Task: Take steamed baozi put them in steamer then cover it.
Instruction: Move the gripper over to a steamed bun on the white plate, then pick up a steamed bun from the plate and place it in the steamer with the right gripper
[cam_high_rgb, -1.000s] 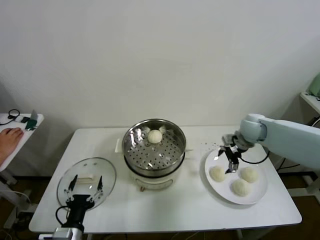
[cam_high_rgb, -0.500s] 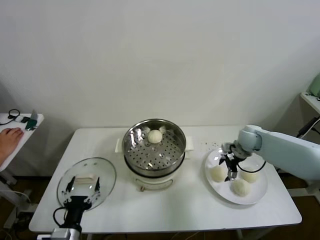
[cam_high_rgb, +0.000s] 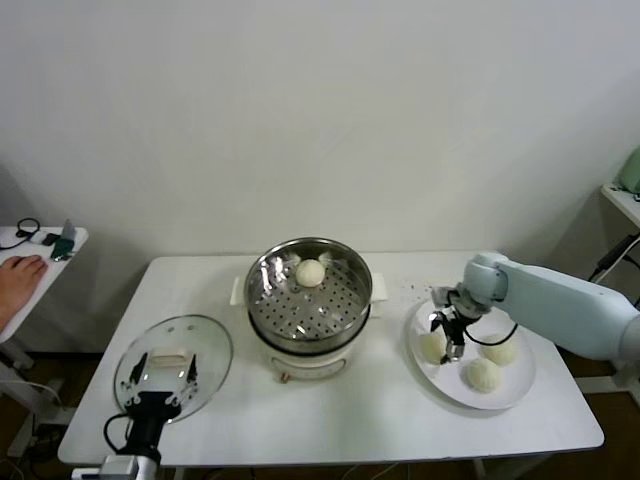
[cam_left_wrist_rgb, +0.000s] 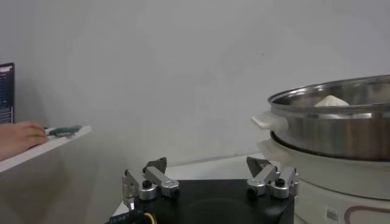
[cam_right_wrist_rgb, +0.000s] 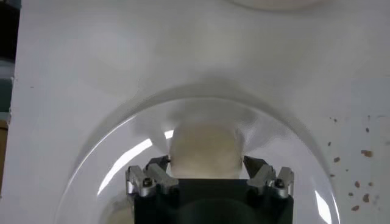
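Right hand (cam_high_rgb: 447, 338) astride baozi (cam_right_wrist_rgb: 203, 148), fingers flanking it.

On the table (cam_high_rgb: 330, 415): steamer (cam_high_rgb: 309, 305) at the middle; plate (cam_high_rgb: 512, 392) to its right; glass lid (cam_high_rgb: 205, 350) to its left, near the front edge; one baozi in the steamer (cam_high_rgb: 310, 272), toward the back wall; three more on the plate: left baozi (cam_high_rgb: 431, 346), right baozi (cam_high_rgb: 499, 350), front baozi (cam_high_rgb: 482, 373); right gripper (cam_high_rgb: 446, 336) over the plate, fingers either side of the left baozi; left gripper (cam_high_rgb: 160, 383) at the front left, over the near rim of the glass lid; side table (cam_high_rgb: 40, 252) off to the far left
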